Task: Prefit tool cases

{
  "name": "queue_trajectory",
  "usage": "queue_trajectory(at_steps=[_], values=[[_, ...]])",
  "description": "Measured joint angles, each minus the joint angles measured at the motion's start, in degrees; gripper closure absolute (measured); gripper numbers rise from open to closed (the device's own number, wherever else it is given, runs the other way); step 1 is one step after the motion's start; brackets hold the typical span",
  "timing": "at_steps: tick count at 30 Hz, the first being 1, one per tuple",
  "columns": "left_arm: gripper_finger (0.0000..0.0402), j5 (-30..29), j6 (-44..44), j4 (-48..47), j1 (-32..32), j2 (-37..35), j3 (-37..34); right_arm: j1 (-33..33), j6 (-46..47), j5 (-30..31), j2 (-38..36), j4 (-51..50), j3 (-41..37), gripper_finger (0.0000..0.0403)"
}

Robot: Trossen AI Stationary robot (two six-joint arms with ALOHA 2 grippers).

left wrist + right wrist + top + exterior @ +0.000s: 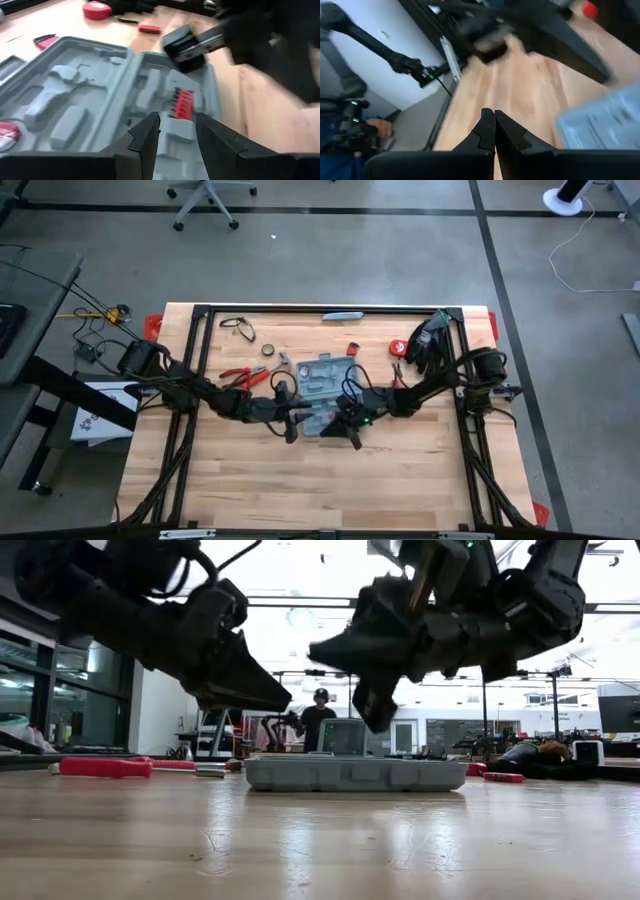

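The blue-grey tool case [322,376] lies open on the table's middle, resting on its flat underside [345,774]. Its moulded grey inside [75,100] holds a red bit strip [183,103]. My left gripper [177,137] stands open above the case's near edge, its fingers clear of the case [262,690]. My right gripper [494,125] is shut with nothing between its fingers. It hangs above the case's near right part [370,710], pointing toward the left arm [350,430].
Red-handled pliers [240,377] lie left of the case, and a red-handled tool [105,767] shows there in the low view. A red tape measure [397,346], a small red piece [353,348] and a slim grey-blue bar [342,315] lie farther back. Bare wood [330,490] lies nearer.
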Motion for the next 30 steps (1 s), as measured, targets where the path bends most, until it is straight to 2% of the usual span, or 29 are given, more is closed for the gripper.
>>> queue_trajectory(at_steps=[5,9,16,23,30], values=[[0.028,3.6,-0.1,-0.2,3.1,0.0,0.0,-0.3,0.2,-1.1,2.8,0.7,0.5,0.0403],[0.028,3.5,-0.1,-1.1,4.0,0.0,0.0,-0.6,1.5,-4.6,6.0,1.9,3.1,0.0403],[0.028,3.6,-0.1,-3.7,3.6,0.0,0.0,-2.0,3.9,-6.0,9.7,2.5,5.1,0.0403],[0.028,3.4,-0.1,-3.9,3.0,0.0,0.0,-1.5,1.3,-5.5,2.3,-1.0,5.0,0.0403],[0.028,2.0,1.1,-0.3,4.1,0.0,0.0,1.5,-7.6,6.3,-8.4,-25.8,4.9,0.0403]])
